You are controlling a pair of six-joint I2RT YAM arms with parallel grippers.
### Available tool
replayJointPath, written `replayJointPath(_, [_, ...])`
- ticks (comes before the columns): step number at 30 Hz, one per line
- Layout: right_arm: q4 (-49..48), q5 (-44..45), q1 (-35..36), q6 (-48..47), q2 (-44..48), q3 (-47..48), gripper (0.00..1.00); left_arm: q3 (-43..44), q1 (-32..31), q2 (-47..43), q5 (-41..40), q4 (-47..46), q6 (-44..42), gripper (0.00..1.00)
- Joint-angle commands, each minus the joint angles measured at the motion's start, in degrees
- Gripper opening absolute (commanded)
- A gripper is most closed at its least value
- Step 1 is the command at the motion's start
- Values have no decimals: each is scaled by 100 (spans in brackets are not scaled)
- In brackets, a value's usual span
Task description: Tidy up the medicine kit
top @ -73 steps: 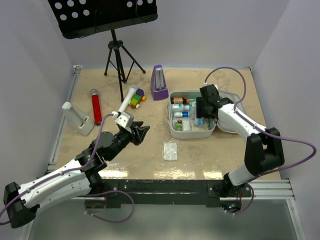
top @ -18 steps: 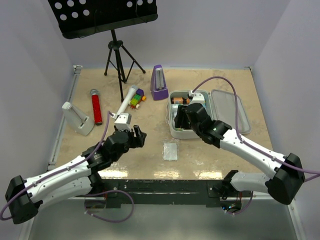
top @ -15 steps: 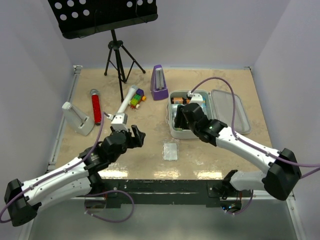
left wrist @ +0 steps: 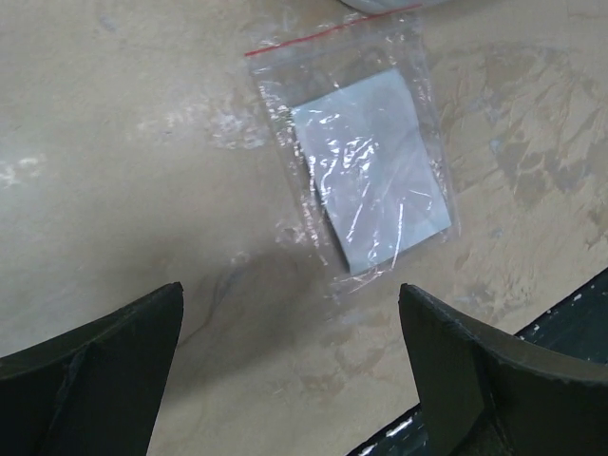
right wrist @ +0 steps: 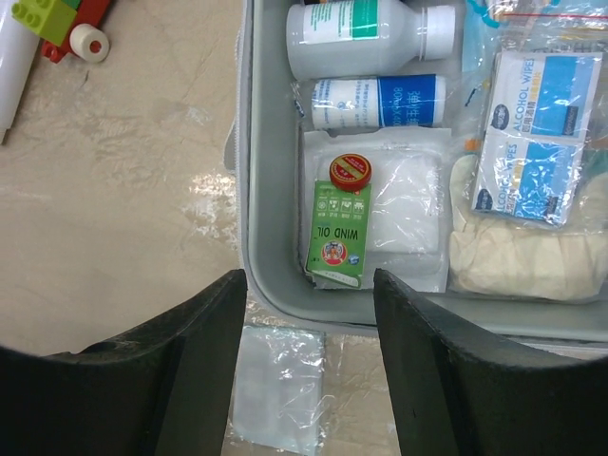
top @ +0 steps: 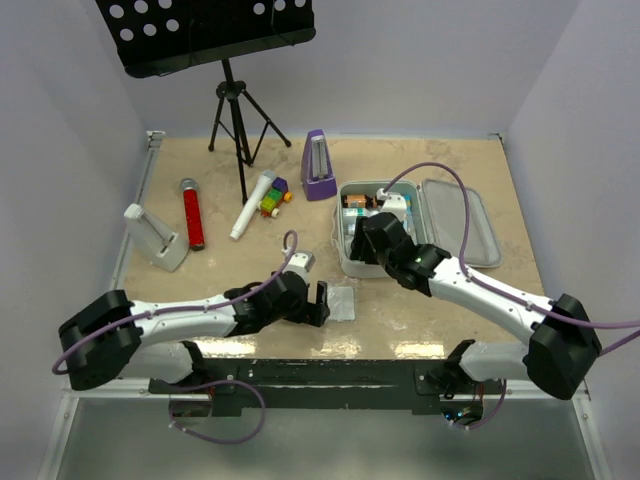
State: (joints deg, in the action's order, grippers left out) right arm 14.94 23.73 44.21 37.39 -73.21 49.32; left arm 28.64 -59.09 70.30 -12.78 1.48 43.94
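Left end effector [top: 320, 303] spread wide, low near worktop's [top: 200, 170] near edge; zip bag [left wrist: 370, 171] flat just ahead, long axis pointing away; left arm nearer.

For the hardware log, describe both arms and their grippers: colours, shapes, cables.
The left arm and right arm both have white rounded links with black joints. A purple cable loops along each. The left gripper and right gripper are black, with broad, matte, wedge-shaped fingers. No markings are visible.
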Motion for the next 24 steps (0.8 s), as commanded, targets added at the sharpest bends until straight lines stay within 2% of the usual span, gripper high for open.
replayJointPath(1, [-26,317,-8,93,421,-45,61,729,-260,640,-216,-280,-140,100])
replayJointPath(6, [97,378,-8,155,667,-186,61,1477,-577,1590,-629,212,-237,100])
replayJointPath(8, [123,396,-8,164,746,-247,61,1670,-639,1872,-770,335,-263,95])
replayJointPath(10, [167,405,-8,181,808,-283,61,1854,-674,2162,-945,581,-272,85])
replayJointPath(16, [167,422,-8,181,1002,-414,61,2049,-718,2620,-1482,1179,-211,71])
replayJointPath(19, [158,414,-8,164,993,-371,61,2101,-718,2769,-1447,1258,-228,54])
replayJointPath(24, [123,352,-8,137,1019,-423,61,1996,-718,2700,-1412,1267,-202,16])
